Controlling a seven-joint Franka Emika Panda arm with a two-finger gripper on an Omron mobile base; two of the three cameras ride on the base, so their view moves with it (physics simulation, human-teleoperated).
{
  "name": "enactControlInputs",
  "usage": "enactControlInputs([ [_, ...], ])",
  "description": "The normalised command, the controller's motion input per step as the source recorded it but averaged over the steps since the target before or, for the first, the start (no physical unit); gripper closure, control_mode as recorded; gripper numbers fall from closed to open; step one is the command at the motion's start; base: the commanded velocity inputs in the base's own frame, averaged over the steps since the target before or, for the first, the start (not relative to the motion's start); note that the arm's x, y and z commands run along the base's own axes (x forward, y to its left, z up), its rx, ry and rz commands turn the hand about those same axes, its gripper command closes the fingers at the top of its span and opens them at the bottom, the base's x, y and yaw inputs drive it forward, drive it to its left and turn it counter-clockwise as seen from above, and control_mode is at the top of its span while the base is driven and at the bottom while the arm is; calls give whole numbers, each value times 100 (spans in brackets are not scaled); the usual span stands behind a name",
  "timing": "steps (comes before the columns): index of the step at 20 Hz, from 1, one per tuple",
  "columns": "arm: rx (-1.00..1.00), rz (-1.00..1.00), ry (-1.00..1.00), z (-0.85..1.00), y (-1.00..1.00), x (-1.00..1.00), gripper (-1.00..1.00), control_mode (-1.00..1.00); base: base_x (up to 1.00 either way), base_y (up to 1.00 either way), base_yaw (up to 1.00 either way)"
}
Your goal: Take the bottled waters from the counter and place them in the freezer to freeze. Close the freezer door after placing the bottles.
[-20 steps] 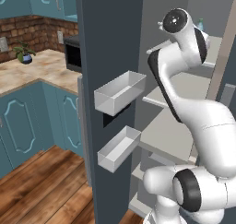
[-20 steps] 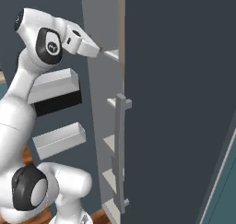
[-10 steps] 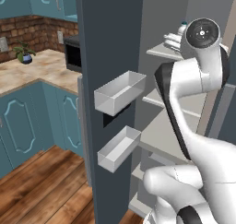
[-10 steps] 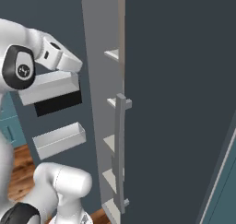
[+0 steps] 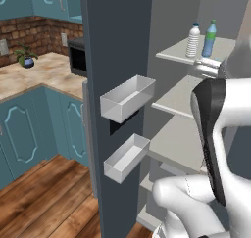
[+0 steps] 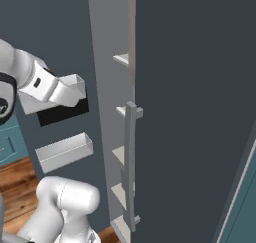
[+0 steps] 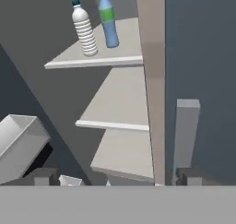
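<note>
Both bottled waters stand upright side by side on the freezer's top shelf (image 5: 220, 48): the whitish bottle (image 5: 193, 40) (image 7: 85, 30) on the left, the blue bottle (image 5: 210, 38) (image 7: 109, 22) with a green cap on the right. The freezer door (image 5: 117, 46) stands wide open, its two pale bins (image 5: 127, 98) facing inward. My gripper (image 7: 115, 178) is open and empty. It hangs back from the shelves, well below and in front of the bottles, which it touches nowhere. The counter (image 5: 34, 75) lies to the left of the door.
A black toaster oven (image 5: 76, 58) and a potted plant (image 5: 25, 57) sit on the counter. A shut dark door with a long grey handle (image 6: 130, 162) (image 7: 186, 131) borders the freezer opening on the right. Lower shelves (image 7: 120, 103) are bare. My white arm (image 5: 220, 134) stands before the opening.
The arm has drawn back out of the freezer toward the base, uncovering the two bottles on the top shelf. The gripper has stayed open.
</note>
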Motion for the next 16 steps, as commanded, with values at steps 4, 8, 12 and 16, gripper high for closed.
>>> enactControlInputs([
  [4,11,20,39,-26,0,-52,-100,-100,0,0,0],
  [8,1,16,50,-31,0,-24,-100,-100,0,0,0],
  [12,6,16,40,-64,0,-3,-100,-100,0,0,0],
  [16,20,8,34,-69,0,1,-100,-100,0,0,0],
])
